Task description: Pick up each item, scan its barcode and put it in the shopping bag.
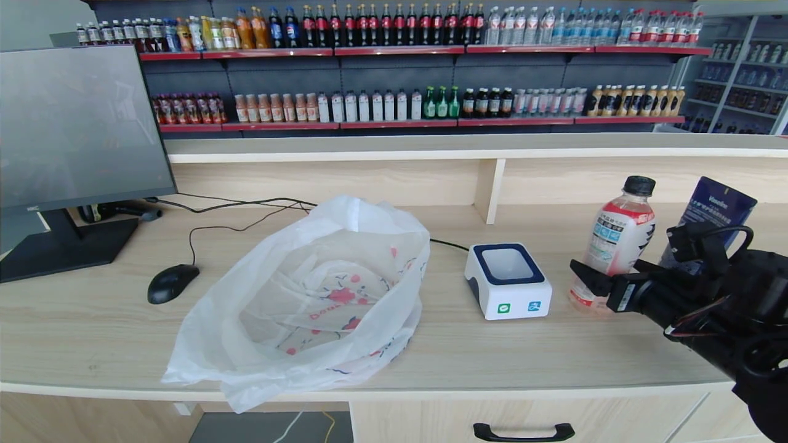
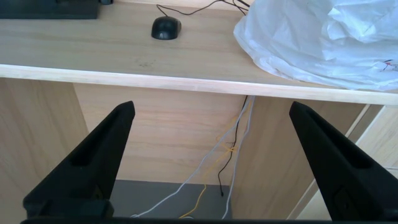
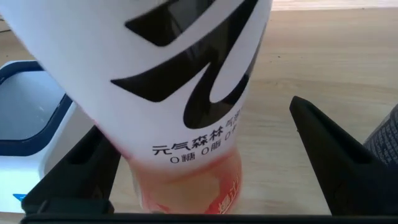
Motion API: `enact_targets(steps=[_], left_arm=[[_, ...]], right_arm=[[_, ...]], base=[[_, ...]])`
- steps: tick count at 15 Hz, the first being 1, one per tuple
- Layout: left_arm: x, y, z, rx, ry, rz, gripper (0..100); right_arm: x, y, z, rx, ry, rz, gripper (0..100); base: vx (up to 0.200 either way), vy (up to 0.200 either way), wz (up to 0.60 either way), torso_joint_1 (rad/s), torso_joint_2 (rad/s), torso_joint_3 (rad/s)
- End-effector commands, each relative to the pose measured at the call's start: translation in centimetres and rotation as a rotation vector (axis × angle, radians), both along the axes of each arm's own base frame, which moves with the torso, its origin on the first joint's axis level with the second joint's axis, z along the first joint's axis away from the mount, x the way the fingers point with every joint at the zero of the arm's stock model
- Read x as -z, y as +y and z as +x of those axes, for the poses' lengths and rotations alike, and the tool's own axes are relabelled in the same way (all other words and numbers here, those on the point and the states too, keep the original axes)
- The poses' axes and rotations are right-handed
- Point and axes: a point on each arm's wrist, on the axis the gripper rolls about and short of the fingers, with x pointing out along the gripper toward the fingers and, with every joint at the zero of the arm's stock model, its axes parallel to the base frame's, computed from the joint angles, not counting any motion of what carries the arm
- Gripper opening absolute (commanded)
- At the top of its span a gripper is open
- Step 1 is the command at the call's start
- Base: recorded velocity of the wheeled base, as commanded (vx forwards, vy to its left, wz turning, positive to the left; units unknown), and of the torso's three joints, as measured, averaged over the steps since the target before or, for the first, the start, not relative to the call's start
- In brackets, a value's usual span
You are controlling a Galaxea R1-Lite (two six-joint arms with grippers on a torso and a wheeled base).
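My right gripper [image 3: 194, 124] is wide open around the clear plastic bottle of pink drink with its white label and black cap [image 1: 615, 246]. One finger [image 3: 81, 168] is right against the label or nearly so, and the other [image 3: 329, 149] stands well off it. Nothing is gripped yet. The bottle stands upright near the right end of the pale wooden surface [image 1: 492, 351], just in front of a dark blue pouch [image 1: 714, 212].

As I judge it, the step in hand is the grasp. I would centre the bottle between the fingers before closing, so that the nearer finger does not push it over. I sit low on the body, near the base, so I should close firmly on the slick label and then lift straight up to keep clear of the pouch.

The white box scanner with the dark blue window frame [image 1: 507, 280] sits nearby towards the middle of the surface. I cannot see where the barcode is, so I may need to roll the wrist to bring it to face the window. The crumpled white translucent shopping bag [image 1: 308, 295] lies beyond the scanner, near the front edge, with its mouth open upward.

My left gripper [image 2: 211, 106] is fully open and empty, in front of the front edge of the surface.
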Motion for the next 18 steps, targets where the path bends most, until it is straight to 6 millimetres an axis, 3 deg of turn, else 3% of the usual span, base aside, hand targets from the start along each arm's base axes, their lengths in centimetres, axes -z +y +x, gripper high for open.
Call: enact_targets(steps=[1, 18], left_arm=[[0.0, 0.0, 0.0, 0.0, 0.0, 0.0, 100], [0.0, 0.0, 0.0, 0.0, 0.0, 0.0, 100]], right_arm=[[0.5, -0.1, 0.6, 0.004, -0.007, 0.0, 100], [-0.6, -0.1, 1.6, 0.009, -0.102, 0.001, 100]], base=[[0.0, 0.0, 0.0, 0.0, 0.0, 0.0], [0.0, 0.0, 0.0, 0.0, 0.0, 0.0]])
